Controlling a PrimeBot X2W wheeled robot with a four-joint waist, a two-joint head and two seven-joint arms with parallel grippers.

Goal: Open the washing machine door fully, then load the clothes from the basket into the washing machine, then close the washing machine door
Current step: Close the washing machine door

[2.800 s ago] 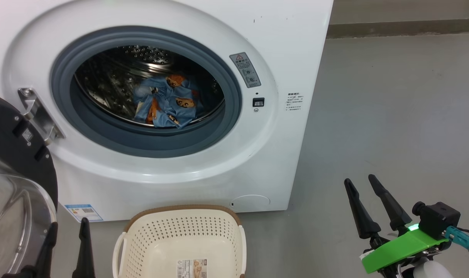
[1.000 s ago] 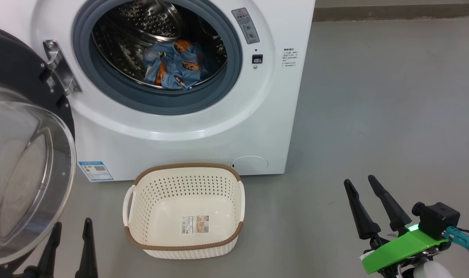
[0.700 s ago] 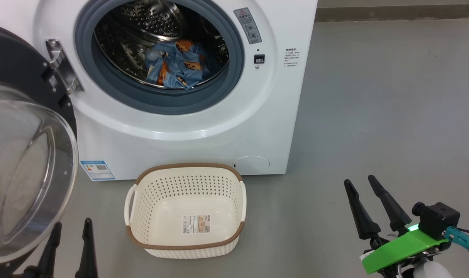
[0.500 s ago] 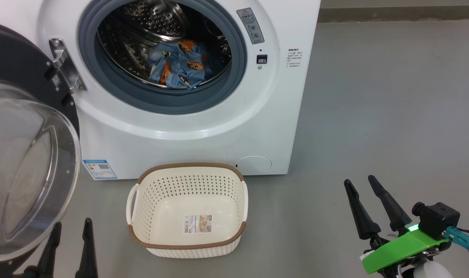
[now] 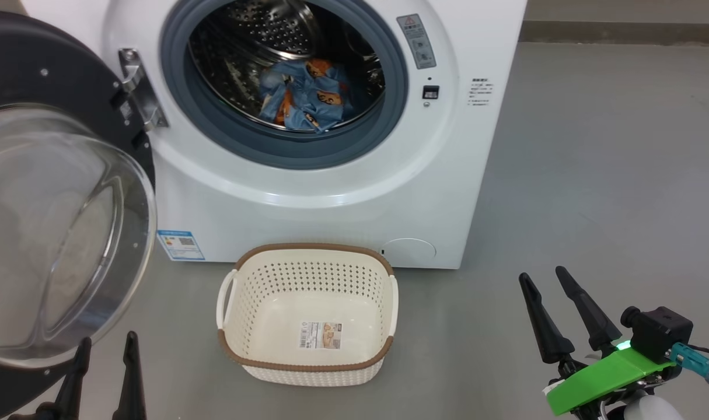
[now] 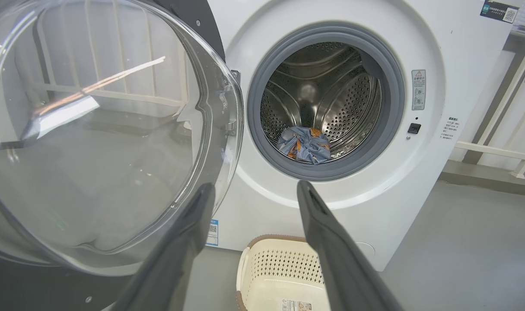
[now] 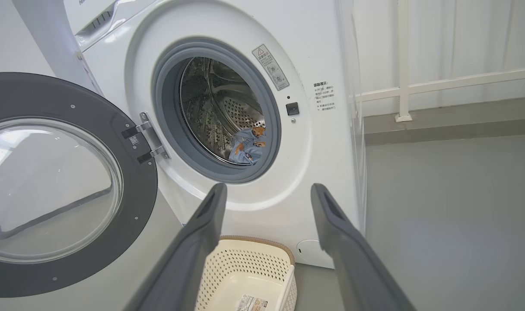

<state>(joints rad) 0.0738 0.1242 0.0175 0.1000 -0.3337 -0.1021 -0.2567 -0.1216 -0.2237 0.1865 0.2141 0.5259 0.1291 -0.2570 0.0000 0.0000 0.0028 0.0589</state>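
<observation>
Holding clothes: washing machine drum

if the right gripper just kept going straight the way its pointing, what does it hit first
Probably the white front panel of the big front-loading washing machine, just below the grey rubber gasket. Nothing shows in between, though depth is unclear.

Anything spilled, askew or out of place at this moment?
Nothing stands out. The clothes lie inside the washer, the basket stands upright and empty in front of it, and the door hangs wide open.
</observation>
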